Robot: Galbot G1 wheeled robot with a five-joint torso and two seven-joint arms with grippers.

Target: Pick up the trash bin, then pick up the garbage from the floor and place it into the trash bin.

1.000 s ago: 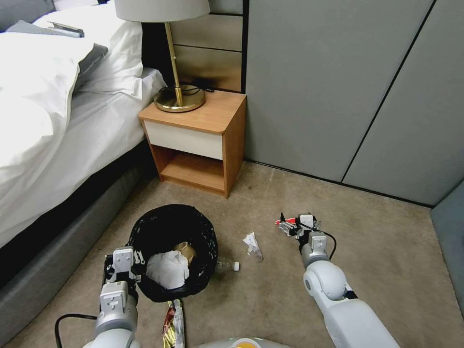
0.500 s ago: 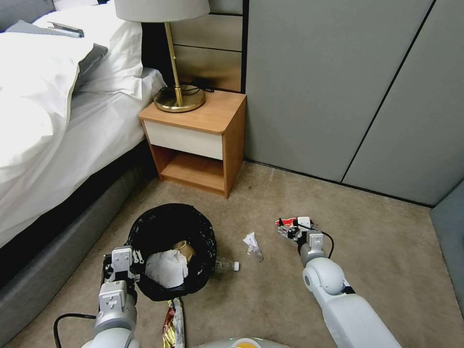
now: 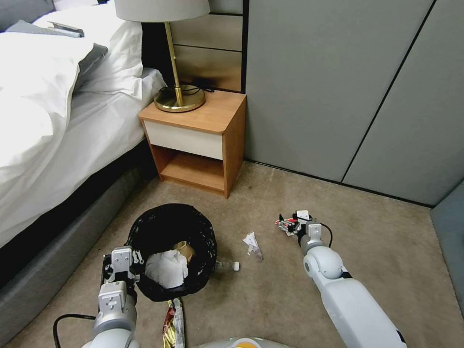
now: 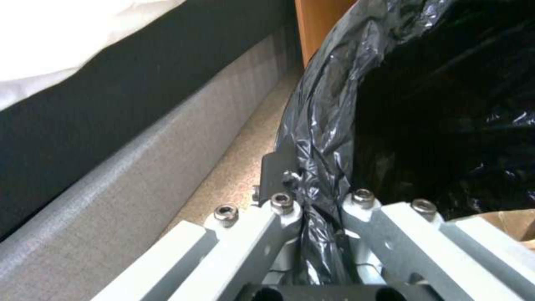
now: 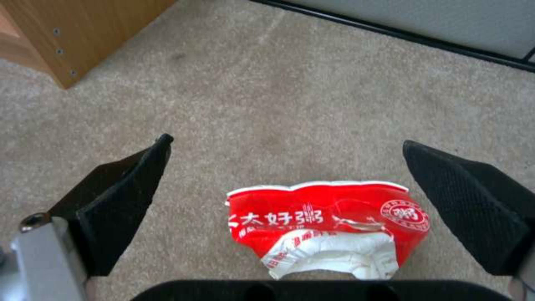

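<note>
The trash bin (image 3: 171,251) is held at the left, close beside the bed base (image 3: 53,256), by the left gripper (image 4: 315,209), whose jaws are pinched tight on the black bag liner (image 4: 323,125) folded over the near rim. White and tan litter already lies inside. That arm is bent low with its wrist upright, and the hold is best kept level so nothing is tipped out. A long shiny wrapper (image 3: 174,324) lies on the floor (image 3: 270,299) just below the bin, a clear plastic bottle (image 3: 227,264) lies against its right side, and a white crumpled scrap (image 3: 252,245) lies a little further right.

At the right, the red-and-white packet (image 5: 329,228) is framed between the widely spread pads of the right gripper (image 3: 285,223), which hangs low over the carpet in front of the grey wall panels (image 3: 338,87). That arm is stretched forward and down, wrist pitched toward the floor. The pickup is judged to go best if the pads are lowered until they straddle the packet's short sides, then closed squarely, since a flattened packet can slip under a pad.
</note>
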